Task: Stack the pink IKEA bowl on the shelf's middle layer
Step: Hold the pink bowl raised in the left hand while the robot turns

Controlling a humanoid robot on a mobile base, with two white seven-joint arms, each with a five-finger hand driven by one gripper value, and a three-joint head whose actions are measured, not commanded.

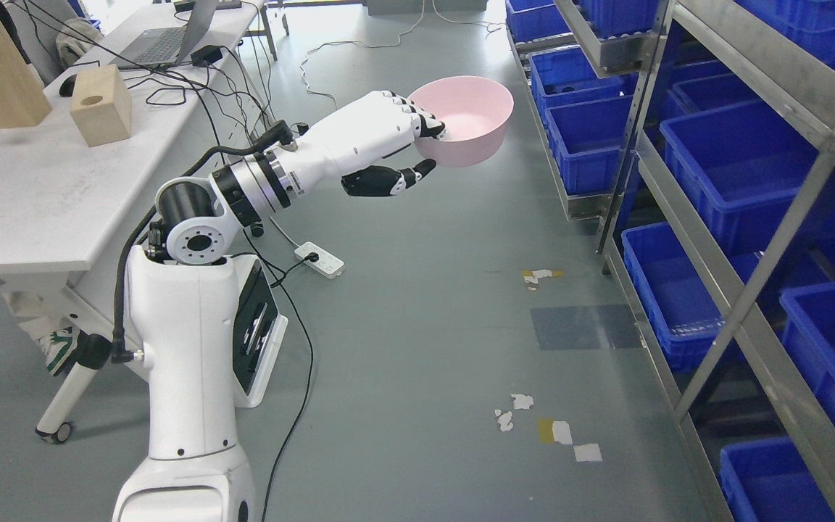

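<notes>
left hand (388, 138): fingers hooked over the near rim of the pink bowl (464, 119), thumb under its wall, so it stays level.
bowl: in the air over the floor, short of the shelf (733, 217) with blue bins (729, 167).
right hand: unseen.

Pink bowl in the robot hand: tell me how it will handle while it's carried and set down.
The smooth pink round plastic-looking bowl probably stays stiff, since its rim keeps its round shape under the left robot hand. It seems light: fingers pinching one edge hold it out in the air. The glossy wall could slip in that one-sided grip. Its rounded sides suggest it could rock when put down.
</notes>
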